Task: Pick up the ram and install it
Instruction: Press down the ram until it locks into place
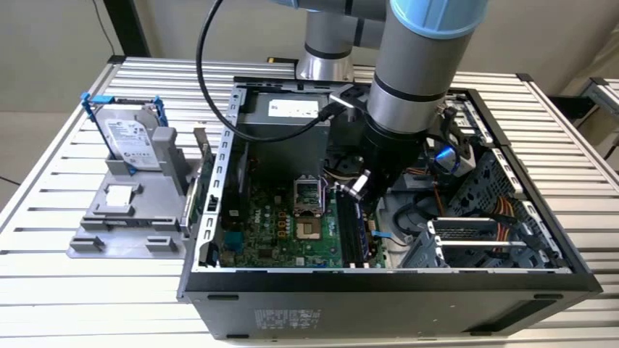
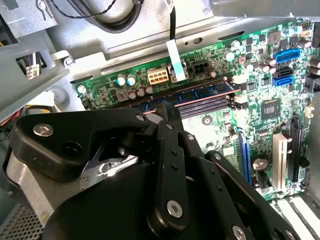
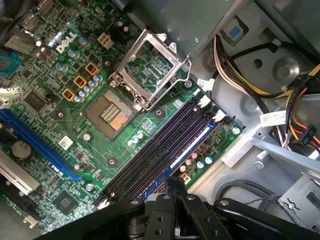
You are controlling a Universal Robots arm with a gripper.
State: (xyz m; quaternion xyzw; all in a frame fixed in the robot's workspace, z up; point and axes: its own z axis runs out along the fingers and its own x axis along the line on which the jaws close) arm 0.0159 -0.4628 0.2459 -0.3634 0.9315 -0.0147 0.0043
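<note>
The ram (image 3: 192,150) is a thin dark blue stick standing in the outermost of the long black memory slots (image 3: 150,150) on the green motherboard (image 1: 280,225). In the second wrist view the ram (image 2: 200,92) runs along the slots beside the board's edge. My gripper (image 3: 170,187) is down inside the open computer case, over the middle part of the stick, shut on the ram's top edge. It also appears as the gripper (image 1: 360,185) in the exterior view and the gripper (image 2: 162,117) in the second wrist view, where its black links hide the near end of the slots.
The CPU socket (image 3: 112,112) with its raised metal frame lies beside the slots. Cable bundles (image 3: 300,125) and a drive cage (image 1: 483,232) crowd the case on the exterior view's right. Outside the case, a hard drive (image 1: 130,141) stands in a grey holder (image 1: 126,210).
</note>
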